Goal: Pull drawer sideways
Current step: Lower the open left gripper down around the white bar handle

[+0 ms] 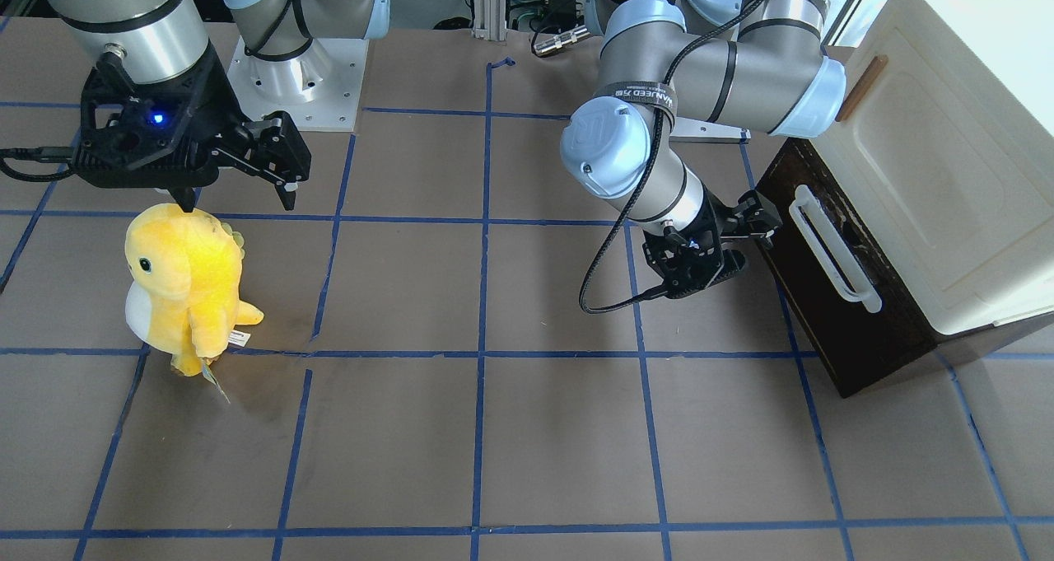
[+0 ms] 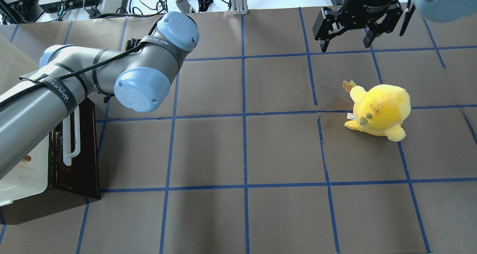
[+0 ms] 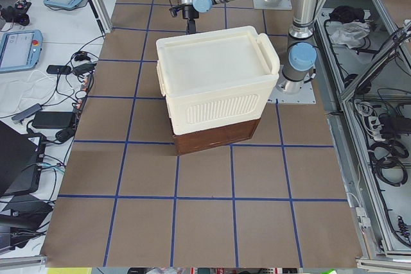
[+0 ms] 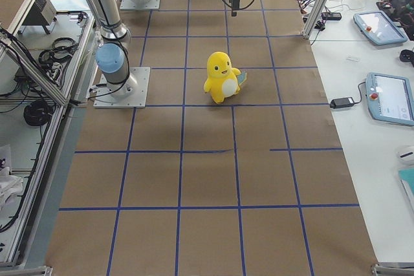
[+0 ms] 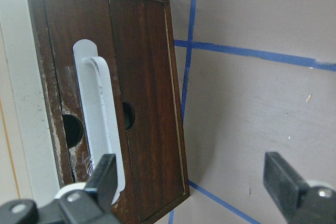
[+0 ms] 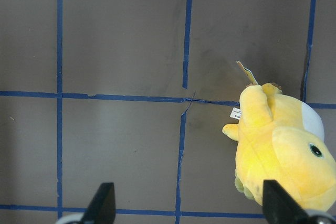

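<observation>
The drawer [image 1: 856, 314] is a dark brown wooden front with a long white bar handle [image 1: 832, 252], low on the cream-white cabinet [image 1: 947, 174]. It looks shut, and no pale interior shows. My left gripper [image 1: 753, 244] is open, right in front of the drawer and apart from it. In the left wrist view the drawer [image 5: 142, 87] and handle [image 5: 97, 114] fill the left side. The open gripper [image 5: 194, 182] has one finger [image 5: 105, 174] just before the handle's near end. In the overhead view the drawer [image 2: 84, 149] lies under my left arm. My right gripper [image 1: 239, 198] is open and empty.
A yellow plush toy [image 1: 185, 281] stands on the brown table just below my right gripper [image 2: 344, 43]. It also shows in the right wrist view [image 6: 283, 150]. Blue tape lines grid the table. The cabinet sits on the table on my left [image 3: 215, 75].
</observation>
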Motion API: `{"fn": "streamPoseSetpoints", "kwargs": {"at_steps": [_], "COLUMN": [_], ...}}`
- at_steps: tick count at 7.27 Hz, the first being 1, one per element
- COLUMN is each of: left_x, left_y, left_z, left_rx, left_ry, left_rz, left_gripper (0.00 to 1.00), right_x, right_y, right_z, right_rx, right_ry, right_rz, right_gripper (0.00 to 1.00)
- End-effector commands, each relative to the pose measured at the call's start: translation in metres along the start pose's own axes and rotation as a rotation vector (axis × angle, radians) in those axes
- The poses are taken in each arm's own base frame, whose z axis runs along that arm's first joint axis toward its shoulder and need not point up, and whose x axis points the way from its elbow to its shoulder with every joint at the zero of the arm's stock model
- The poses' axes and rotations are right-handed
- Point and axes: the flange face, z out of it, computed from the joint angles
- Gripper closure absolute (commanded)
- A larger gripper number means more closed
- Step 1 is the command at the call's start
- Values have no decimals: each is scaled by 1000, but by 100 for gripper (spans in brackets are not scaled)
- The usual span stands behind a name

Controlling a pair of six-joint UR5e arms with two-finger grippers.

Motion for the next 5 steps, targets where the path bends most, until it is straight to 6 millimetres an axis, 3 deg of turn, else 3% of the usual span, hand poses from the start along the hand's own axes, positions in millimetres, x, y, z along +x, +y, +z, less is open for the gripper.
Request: {"fn": "streamPoseSetpoints", "kwargs": {"at_steps": [1,3,5], "left_x": [0,1,6], "left_y": [1,4,14], "left_z": [0,3,20], "left_rx": [-1,-12,-44], "left_ry": [0,-5,-21], "left_rz": [1,11,30], "left_gripper": [0,0,0], "right_x": [0,0,0], "right_y": [0,0,0], "right_z": [0,0,0], "right_rx": [0,0,0], "right_ry": [0,0,0], "right_rz": [0,0,0], "right_gripper": [0,0,0]}}
